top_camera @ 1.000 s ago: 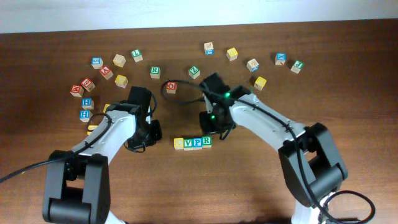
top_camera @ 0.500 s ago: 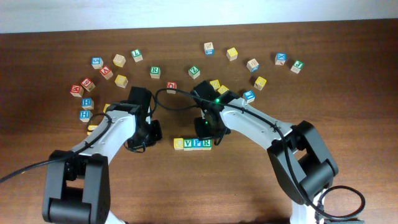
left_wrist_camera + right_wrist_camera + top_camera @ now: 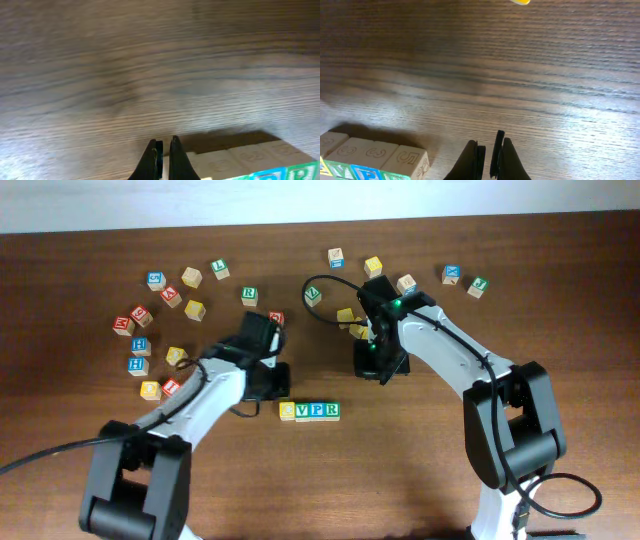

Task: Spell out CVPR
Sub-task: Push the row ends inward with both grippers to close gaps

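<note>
A row of lettered blocks point(image 3: 310, 411) lies on the wooden table at the front centre: a yellow block at the left end, then V, P and R. My left gripper point(image 3: 268, 380) is shut and empty, just behind the row's left end; the left wrist view shows its fingers point(image 3: 162, 150) beside the row point(image 3: 245, 157). My right gripper point(image 3: 378, 366) is shut and empty, behind and to the right of the row. The right wrist view shows its fingers point(image 3: 487, 152) apart from the row's end block point(image 3: 402, 160).
Several loose letter blocks lie in an arc at the back: a blue one point(image 3: 156, 279), a green one point(image 3: 220, 269), a green R block point(image 3: 249, 294), a yellow one point(image 3: 373, 266), another blue one point(image 3: 451, 274). More blocks cluster at the left point(image 3: 139, 345).
My right gripper has drawn back from the row's right end, up and to the right. My left arm has swung right, close to the row's left end. The row stays in place.
</note>
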Controlling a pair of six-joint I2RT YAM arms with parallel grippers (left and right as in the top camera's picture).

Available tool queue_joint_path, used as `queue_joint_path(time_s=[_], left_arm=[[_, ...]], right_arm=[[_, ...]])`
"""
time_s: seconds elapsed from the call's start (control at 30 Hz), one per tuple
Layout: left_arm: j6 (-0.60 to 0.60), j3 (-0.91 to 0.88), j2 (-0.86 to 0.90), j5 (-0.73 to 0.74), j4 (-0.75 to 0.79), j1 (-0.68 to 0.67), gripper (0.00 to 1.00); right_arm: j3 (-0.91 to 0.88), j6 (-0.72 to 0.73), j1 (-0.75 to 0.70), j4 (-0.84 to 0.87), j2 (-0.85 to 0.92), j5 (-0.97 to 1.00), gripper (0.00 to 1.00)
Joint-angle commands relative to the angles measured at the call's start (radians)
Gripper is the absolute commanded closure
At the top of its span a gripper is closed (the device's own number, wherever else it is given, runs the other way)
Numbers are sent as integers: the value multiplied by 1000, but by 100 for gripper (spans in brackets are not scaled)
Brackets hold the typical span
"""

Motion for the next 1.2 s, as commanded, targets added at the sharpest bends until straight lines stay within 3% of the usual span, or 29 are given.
queue_joint_path(time_s=[0.0, 0.3, 1.17], left_arm=[[-47, 14, 9, -29, 20, -30, 100], [-73, 14, 9, 47, -19, -54, 100], [-72, 14, 9, 80, -54, -65, 100]], right_arm=[[10, 3, 3, -3, 8, 20, 96], [10, 3, 3, -7, 8, 20, 96], [10, 3, 3, -7, 8, 20, 96]])
